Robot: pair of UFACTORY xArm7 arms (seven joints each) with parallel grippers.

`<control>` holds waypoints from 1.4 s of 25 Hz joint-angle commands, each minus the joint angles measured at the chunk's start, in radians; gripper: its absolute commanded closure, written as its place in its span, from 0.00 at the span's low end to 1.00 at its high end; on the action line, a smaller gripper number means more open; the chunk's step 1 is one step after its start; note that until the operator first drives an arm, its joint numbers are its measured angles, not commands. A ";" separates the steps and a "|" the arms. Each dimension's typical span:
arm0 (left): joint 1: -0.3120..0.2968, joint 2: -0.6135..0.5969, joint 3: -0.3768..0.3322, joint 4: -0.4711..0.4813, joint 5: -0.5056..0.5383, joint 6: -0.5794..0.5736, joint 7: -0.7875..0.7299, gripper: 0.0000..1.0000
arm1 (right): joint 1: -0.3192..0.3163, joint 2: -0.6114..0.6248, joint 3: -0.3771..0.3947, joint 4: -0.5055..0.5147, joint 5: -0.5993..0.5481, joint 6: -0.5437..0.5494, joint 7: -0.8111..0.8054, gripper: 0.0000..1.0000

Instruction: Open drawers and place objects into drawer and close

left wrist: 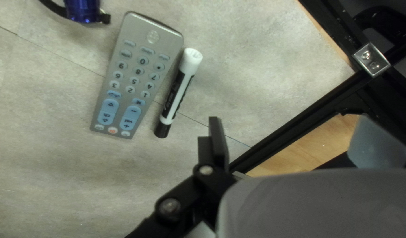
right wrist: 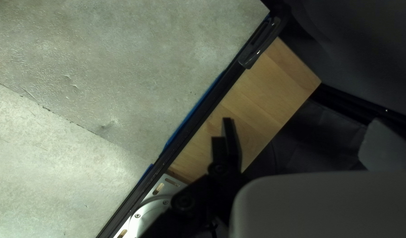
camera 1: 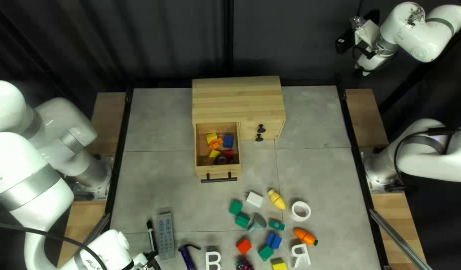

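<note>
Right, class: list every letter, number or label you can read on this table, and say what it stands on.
"B": a white block shaped as the letter, at the near edge.
"R": another white letter-shaped block, lying reversed.
"O": a white ring, if it is a letter.
Silver remote control: number keys, seen upside down; the small captions are too blurred.
Black marker with a white cap: label too blurred to read.

The left tool [camera 1: 151,259] sits at the table's [camera 1: 159,123] near edge, with a grey remote [camera 1: 165,235] and a black marker [camera 1: 151,232] just ahead of it. Farther beyond it, a wooden cabinet [camera 1: 238,97] has its left drawer [camera 1: 217,170] pulled out, with coloured blocks [camera 1: 228,141] inside. The right tool [camera 1: 342,43] hangs high, well apart from the scattered toys [camera 1: 277,198].
</note>
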 commanded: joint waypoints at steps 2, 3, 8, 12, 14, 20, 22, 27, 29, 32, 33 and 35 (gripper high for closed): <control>0.000 0.000 0.000 0.000 0.000 0.000 0.000 0.00 | 0.164 0.147 0.209 0.317 0.161 0.136 0.014 0.00; 0.000 0.000 0.000 0.000 0.000 0.000 0.000 0.00 | 0.190 0.205 0.244 0.376 0.190 0.140 0.032 0.00; 0.000 0.000 0.000 0.000 0.000 0.000 0.000 0.00 | 0.276 0.403 0.388 0.496 0.281 0.106 0.151 0.00; 0.000 0.000 0.000 0.000 0.000 0.000 0.000 0.00 | 0.343 0.512 0.499 0.490 0.331 0.053 0.273 0.00; 0.000 0.000 0.000 0.000 0.000 0.000 0.000 0.00 | 0.370 0.495 0.524 0.412 0.370 0.010 0.296 0.00; 0.000 0.000 0.000 0.000 0.000 0.000 0.000 0.00 | 0.378 0.476 0.525 0.372 0.385 -0.007 0.294 0.00; 0.000 0.000 0.000 0.000 0.000 0.000 0.000 0.00 | 0.378 0.476 0.525 0.372 0.385 -0.007 0.294 0.00; 0.000 0.000 0.000 0.000 0.000 0.000 0.000 0.00 | 0.378 0.476 0.525 0.372 0.385 -0.007 0.294 0.00; 0.000 0.000 0.000 0.000 0.000 0.000 0.000 0.00 | 0.411 0.496 0.564 0.396 0.372 -0.015 0.270 0.00; 0.000 0.000 0.000 0.000 0.000 0.000 0.000 0.00 | 0.457 0.540 0.607 0.435 0.372 -0.044 0.214 0.00; 0.000 0.000 0.000 0.000 0.000 0.000 0.000 0.00 | 0.484 0.582 0.637 0.463 0.372 -0.056 0.188 0.00; 0.000 0.000 0.000 0.000 0.000 0.000 0.000 0.00 | 0.509 0.619 0.659 0.475 0.373 -0.075 0.149 0.00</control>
